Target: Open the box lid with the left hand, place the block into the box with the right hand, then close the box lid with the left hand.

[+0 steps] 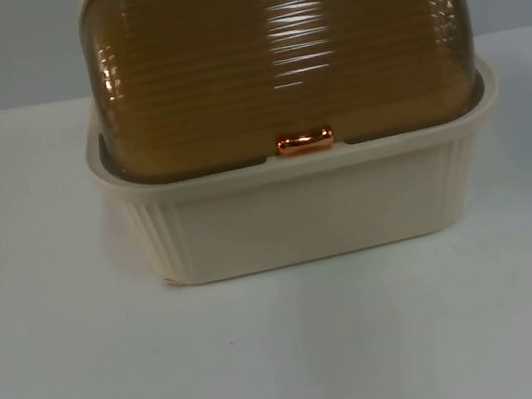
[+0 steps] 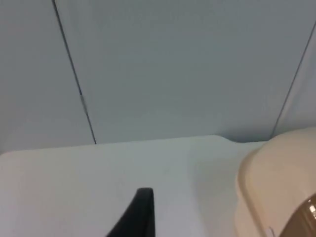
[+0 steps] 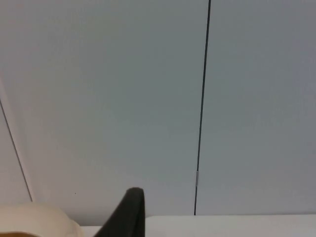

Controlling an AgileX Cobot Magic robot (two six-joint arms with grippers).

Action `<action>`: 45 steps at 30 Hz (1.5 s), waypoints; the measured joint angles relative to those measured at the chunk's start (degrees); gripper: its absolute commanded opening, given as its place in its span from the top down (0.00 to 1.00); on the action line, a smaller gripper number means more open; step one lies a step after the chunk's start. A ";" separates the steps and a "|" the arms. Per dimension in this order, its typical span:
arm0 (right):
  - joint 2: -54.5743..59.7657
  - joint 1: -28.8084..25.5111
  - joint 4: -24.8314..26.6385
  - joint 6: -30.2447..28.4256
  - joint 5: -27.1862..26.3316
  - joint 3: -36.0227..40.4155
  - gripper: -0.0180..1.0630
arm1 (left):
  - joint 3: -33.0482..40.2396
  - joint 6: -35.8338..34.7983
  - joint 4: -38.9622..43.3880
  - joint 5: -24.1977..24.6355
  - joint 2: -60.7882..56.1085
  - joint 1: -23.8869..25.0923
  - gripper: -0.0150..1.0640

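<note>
Left claw opening: box (image 1: 297, 205) shut, lid (image 1: 278, 51) handle (image 1: 304, 141) facing near. Box lies right of left claw (image 2: 140, 212); claw spread wide for both.

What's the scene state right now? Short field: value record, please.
box: cream ribbed box on the white table, near the grey partition wall
lid: amber ribbed dome lid, closed over the box
handle: copper-coloured handle at the lid's front edge
left gripper: fingertip over the table, beside the box, apart from it
right gripper: fingertip facing the wall, box corner beside it
task stage: lid not yet opened
</note>
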 measured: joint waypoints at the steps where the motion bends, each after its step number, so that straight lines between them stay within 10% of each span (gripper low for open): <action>1: 0.00 0.00 0.00 0.00 0.12 0.00 0.02 | 0.00 0.00 -0.11 0.00 -0.57 0.00 0.06; 22: 0.00 0.00 -3.53 2.05 16.22 0.00 0.02 | 0.00 0.00 -0.48 -4.24 -18.07 0.00 0.06; 45: -0.90 0.00 -4.07 4.11 18.14 0.00 0.02 | 0.00 0.00 0.47 9.07 -19.86 0.00 0.06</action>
